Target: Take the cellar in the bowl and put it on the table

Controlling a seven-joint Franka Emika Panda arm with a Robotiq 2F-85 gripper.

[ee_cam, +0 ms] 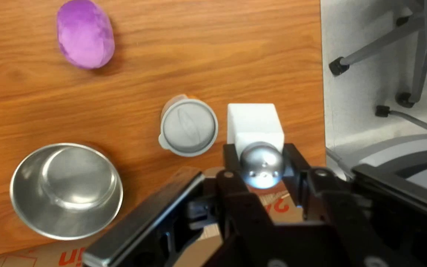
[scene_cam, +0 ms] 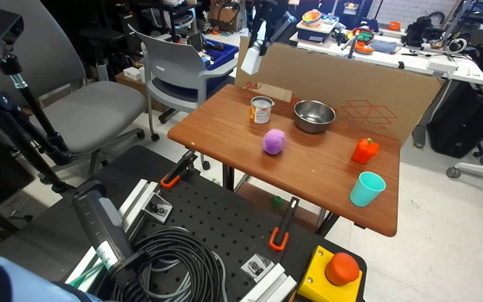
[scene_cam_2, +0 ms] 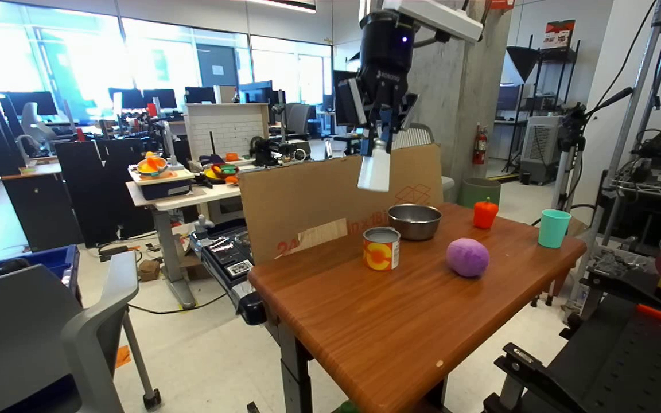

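The gripper [ee_cam: 261, 157] holds the cellar [ee_cam: 256, 120], a white shaker with a silvery domed cap, between its fingers. In the wrist view the black fingers [ee_cam: 231, 157] stand only as far apart as the shaker is wide there, one on each side of it just by the cap; where exactly they touch is partly hidden. The squarish white body reaches out past the fingertips, its cap end towards the gripper.

In an exterior view a white section of the arm [scene_cam_2: 439, 18] slants in from the upper right to the dark wrist [scene_cam_2: 387, 46], and the gripper hangs below, pointing down. The cellar is held base down and a little tilted, its lower end leaning left in both exterior views. It is in the air, well apart from the table [scene_cam: 224, 126], and shows in front of the cardboard sheet [scene_cam: 338, 71] along the table's far edge.

In an exterior view the steel bowl [scene_cam: 313, 126] stands on the far side of the table. A tin can [scene_cam: 260, 113] is left of it, a purple ball [scene_cam: 274, 141] nearer. Further right are a red bell pepper [scene_cam: 365, 151] and, nearer, a turquoise cup [scene_cam: 367, 189].
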